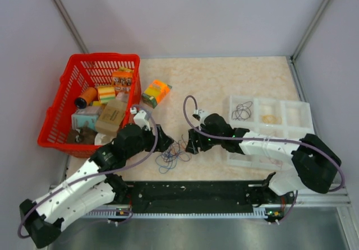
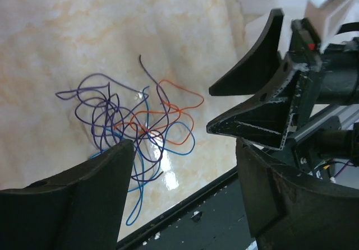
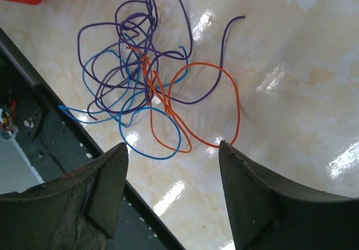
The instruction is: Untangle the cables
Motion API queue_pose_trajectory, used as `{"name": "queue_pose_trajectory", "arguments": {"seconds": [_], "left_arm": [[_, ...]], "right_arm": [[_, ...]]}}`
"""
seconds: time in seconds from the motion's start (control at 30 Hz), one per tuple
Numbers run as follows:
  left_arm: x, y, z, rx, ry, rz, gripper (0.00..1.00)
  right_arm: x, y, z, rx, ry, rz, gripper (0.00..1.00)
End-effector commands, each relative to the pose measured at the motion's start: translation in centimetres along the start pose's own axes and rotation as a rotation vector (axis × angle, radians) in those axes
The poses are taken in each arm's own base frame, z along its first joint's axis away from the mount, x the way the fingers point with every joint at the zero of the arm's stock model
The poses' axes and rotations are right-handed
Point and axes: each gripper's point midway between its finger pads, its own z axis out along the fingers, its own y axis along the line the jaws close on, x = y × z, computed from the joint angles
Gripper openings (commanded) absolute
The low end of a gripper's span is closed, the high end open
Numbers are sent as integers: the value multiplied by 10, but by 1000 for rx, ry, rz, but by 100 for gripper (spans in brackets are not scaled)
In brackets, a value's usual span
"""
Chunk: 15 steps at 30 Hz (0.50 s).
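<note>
Top external shows the tangled cables (image 1: 173,158), purple, blue and orange, lying on the table (image 1: 224,82) between the two grippers. Left gripper (image 1: 166,142) and right gripper (image 1: 189,144) both stand spread apart, gripping nothing, just beside the tangle.

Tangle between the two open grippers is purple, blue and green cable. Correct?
The tangle holds an orange cable, not green; the right wrist view shows it. Purple and blue are right, and the left gripper and right gripper are open.
</note>
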Motion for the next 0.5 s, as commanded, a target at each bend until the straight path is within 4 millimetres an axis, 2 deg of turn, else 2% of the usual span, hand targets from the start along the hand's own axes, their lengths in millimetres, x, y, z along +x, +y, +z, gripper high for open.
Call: {"name": "queue_pose_trajectory", "arguments": {"seconds": [0.0,0.17,0.33,0.43,0.47], "left_arm": [[25,-6,20,10,169,6,78],[41,0,39,-4,219,-7,74],[61,12,47,-26,262,-29,71],[78,23,52,-47,304,-35,70],[83,28,54,-61,317,-38,68]], "right_arm": [[-10,7,12,-63,-25,-216,65],[6,8,26,-130,24,-250,64],[9,1,45,-133,15,-253,63],[13,-3,55,-115,56,-237,34],[12,-4,55,-103,55,-232,29]]}}
